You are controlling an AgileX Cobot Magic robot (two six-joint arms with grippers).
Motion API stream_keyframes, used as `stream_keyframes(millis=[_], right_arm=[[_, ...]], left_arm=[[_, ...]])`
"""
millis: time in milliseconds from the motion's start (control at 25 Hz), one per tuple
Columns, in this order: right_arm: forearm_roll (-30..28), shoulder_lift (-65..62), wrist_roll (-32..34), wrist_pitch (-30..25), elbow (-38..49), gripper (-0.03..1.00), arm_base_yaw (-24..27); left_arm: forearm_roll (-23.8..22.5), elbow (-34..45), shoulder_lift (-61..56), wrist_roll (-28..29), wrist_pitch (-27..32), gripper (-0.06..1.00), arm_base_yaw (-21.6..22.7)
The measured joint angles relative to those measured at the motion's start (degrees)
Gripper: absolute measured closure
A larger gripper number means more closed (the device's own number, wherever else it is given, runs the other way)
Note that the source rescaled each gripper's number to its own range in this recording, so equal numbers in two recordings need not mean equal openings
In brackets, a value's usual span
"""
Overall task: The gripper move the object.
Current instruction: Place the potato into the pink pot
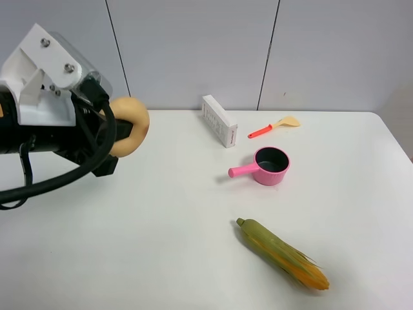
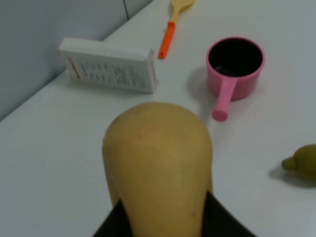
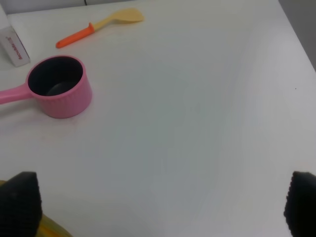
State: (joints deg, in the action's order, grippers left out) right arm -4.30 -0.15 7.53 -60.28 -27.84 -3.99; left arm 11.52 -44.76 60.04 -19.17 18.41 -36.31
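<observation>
Item: smooth tan-orange ring-shaped object point(image 1: 131, 124), clamped between the black fingers of the left gripper point(image 2: 167, 215), carried above the left side of the white table point(image 1: 161, 252), jutting out from the jaws toward the table's middle.

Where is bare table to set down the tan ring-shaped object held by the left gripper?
Free for the tan ring-shaped object: the left half of the white table, bordered by the green-yellow corn cob and the white cardboard box; also right of the pink pot. Crowded: the back middle, around box, pot and orange-handled spatula.
</observation>
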Motion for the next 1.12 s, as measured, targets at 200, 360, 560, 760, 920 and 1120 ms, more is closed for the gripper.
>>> stream_keyframes(millis=[200, 360, 560, 760, 920, 1120], right_arm=[[0.00, 0.00, 0.00, 0.00, 0.00, -0.03, 0.00], [0.00, 0.00, 0.00, 0.00, 0.00, -0.03, 0.00], [0.00, 0.00, 0.00, 0.00, 0.00, -0.03, 0.00], [0.00, 0.00, 0.00, 0.00, 0.00, -0.03, 0.00], [0.00, 0.00, 0.00, 0.00, 0.00, -0.03, 0.00], [0.00, 0.00, 0.00, 0.00, 0.00, -0.03, 0.00]], left_arm=[[3.01, -2.99, 3.93, -4.98, 0.10, 0.94, 0.00], [5.60, -5.73, 9.84, -7.41, 0.39, 0.94, 0.00], [7.95, -10.79, 17.54, -9.61, 0.39, 0.94, -0.48], [8.13, -16.93, 25.10, -11.04, 0.34, 0.94, -5.23], [8.18, -21.41, 30.88, -11.22, -0.48, 0.94, -10.41], [8.31, -26.52, 37.21, -11.22, -2.92, 0.94, -14.11]])
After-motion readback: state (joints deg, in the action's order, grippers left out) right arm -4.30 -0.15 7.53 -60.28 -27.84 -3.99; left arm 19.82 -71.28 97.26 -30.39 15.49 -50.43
